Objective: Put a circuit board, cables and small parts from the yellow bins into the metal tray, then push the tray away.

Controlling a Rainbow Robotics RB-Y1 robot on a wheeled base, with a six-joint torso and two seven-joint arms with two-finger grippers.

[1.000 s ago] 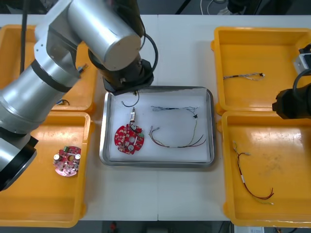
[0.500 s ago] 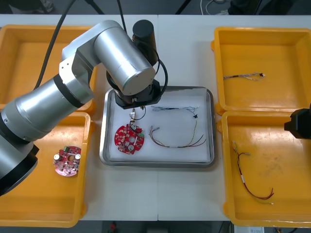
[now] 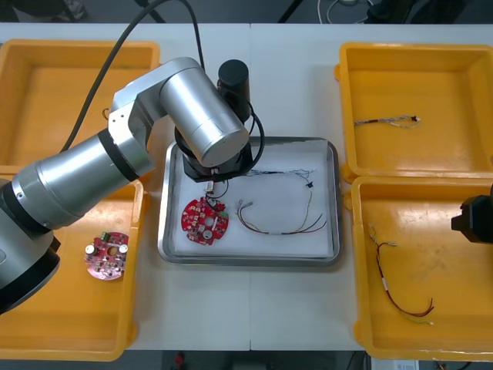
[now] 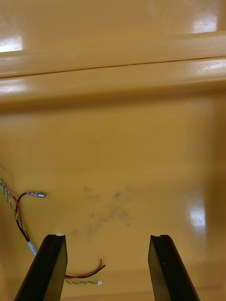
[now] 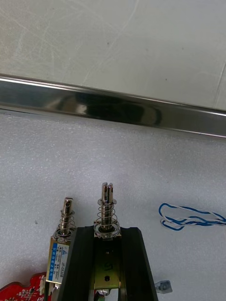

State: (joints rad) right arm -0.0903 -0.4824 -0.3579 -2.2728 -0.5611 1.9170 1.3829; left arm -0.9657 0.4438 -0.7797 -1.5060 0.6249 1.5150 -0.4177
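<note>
Gripping small metal part (image 5: 107,208) | left fingers (image 5: 79,265) hide its base

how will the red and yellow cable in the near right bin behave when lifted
Probably floppy: the cable lies in loose bends in the bin. Likely light, being thin wire. Its ends may dangle below the right tool.

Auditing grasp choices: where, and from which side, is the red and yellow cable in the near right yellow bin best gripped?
Probably its straight middle run, from straight above, closing across the wire: the red and yellow cable lies flat on the floor of the yellow bin. The open right gripper hovers beside it; the left gripper holds a small metal part over the metal tray.
</note>
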